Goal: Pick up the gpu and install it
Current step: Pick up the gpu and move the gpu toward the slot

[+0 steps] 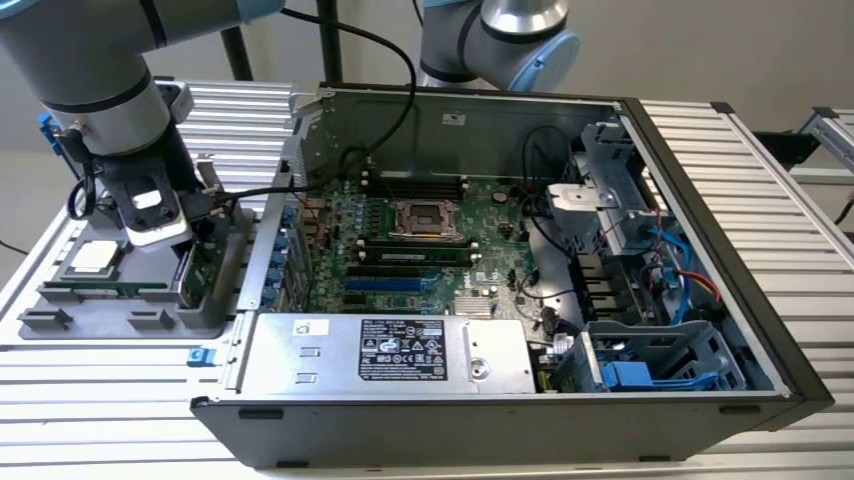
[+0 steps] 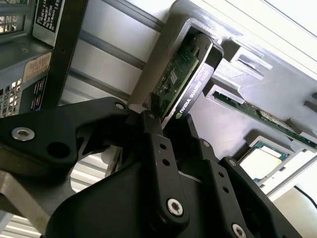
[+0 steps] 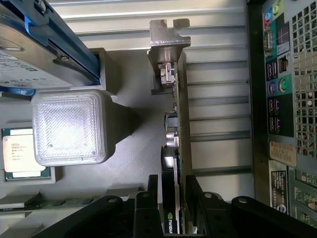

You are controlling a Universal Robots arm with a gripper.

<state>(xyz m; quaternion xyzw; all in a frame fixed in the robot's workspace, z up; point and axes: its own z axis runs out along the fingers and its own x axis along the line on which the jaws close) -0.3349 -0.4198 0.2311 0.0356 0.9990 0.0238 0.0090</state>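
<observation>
The gpu [image 1: 200,268] stands on edge in a slot of the grey parts holder [image 1: 120,322], at the exterior view's left, beside the open computer case [image 1: 694,250]. In the first wrist view the gpu [image 3: 182,124] shows as a thin green card with a silver bracket [image 3: 168,34] at its far end. The second wrist view shows the gpu's [image 2: 181,74] green board and black shroud. My gripper [image 1: 187,228] is lowered over the card. Its black fingers [image 3: 154,203] sit against both faces of the card's near end, and the gripper [image 3: 173,201] [image 2: 163,119] is shut on it. The card rests in its slot.
The case's motherboard [image 1: 414,240] lies exposed, with a power supply [image 1: 387,350] along the near wall and drive cages [image 1: 641,370] at the exterior view's right. The holder also carries a processor chip [image 3: 22,153], a hard drive with blue frame [image 3: 39,44] and a RAM stick [image 2: 262,114].
</observation>
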